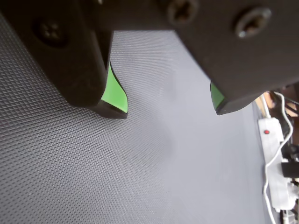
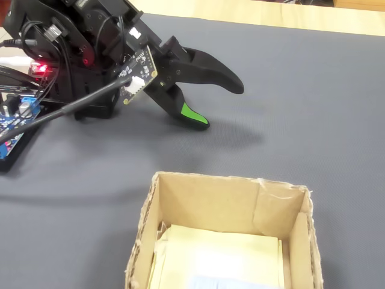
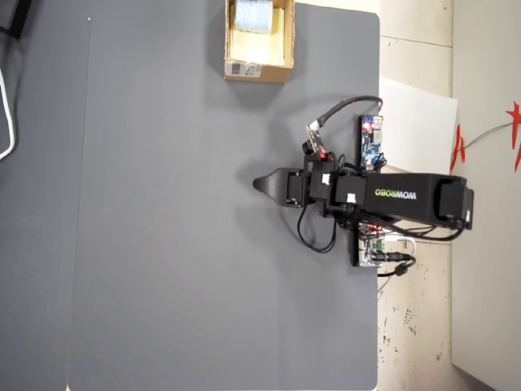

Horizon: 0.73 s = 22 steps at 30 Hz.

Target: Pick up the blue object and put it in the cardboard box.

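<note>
Overhead: blue object point(image 3: 251, 13) lies inside the cardboard box point(image 3: 258, 71) at the mat's point(image 3: 163, 244) top edge, well apart from the gripper point(image 3: 259, 185).

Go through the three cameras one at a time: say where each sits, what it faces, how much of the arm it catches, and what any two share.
Wrist view: rides on the gripper, looking down past two green-padded fingers at the gray mat.
Fixed view: low, behind the cardboard box, facing the arm's base; shows the open gripper.
Overhead view: straight down on the mat; shows the whole arm, the box at the top, the blue object inside.
Shared: fixed and overhead both show box and gripper.
</note>
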### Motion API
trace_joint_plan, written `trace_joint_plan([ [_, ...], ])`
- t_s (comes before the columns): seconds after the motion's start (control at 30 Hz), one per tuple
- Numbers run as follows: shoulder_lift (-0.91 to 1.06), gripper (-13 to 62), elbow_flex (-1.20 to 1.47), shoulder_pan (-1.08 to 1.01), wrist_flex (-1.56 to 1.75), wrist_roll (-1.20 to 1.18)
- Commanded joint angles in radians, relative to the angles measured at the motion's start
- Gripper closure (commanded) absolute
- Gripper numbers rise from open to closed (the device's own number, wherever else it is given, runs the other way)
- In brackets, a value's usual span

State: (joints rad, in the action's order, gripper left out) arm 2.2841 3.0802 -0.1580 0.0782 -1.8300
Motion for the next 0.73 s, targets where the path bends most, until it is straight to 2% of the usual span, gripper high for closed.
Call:
trace_joint_plan([
  [0.0,0.086,14.6,0.038,0.002,-0.087,-0.032],
  [0.7,0.081,14.8,0.038,0.009,-0.123,-0.083],
])
